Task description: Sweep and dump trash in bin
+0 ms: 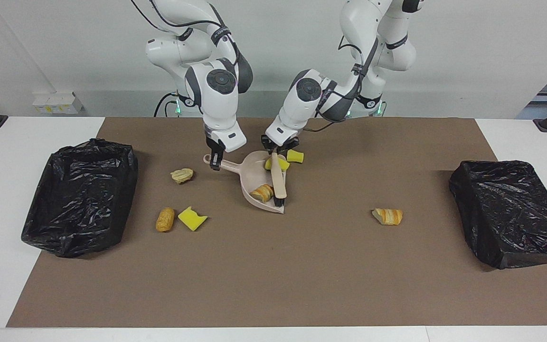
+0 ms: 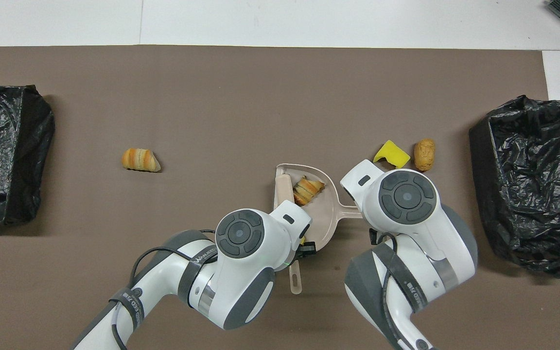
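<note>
The beige dustpan [image 1: 250, 176] lies mid-table; my right gripper [image 1: 215, 163] is shut on its handle [image 2: 351, 212]. My left gripper [image 1: 278, 147] is shut on the brush [image 1: 279, 183], whose bristles rest at the pan's mouth. In the pan lie a bread lump [image 1: 262, 192] and a yellow sponge chunk [image 1: 277, 164]. Another yellow chunk [image 1: 295, 156] lies just outside the pan, nearer to the robots. Toward the right arm's end lie two bread lumps [image 1: 182, 175] [image 1: 165, 219] and a yellow chunk [image 1: 192, 218]. One bread lump [image 1: 387, 216] lies toward the left arm's end.
Two bins lined with black bags stand on the brown mat, one at the right arm's end [image 1: 81, 194] and one at the left arm's end [image 1: 511, 209]. White table shows around the mat.
</note>
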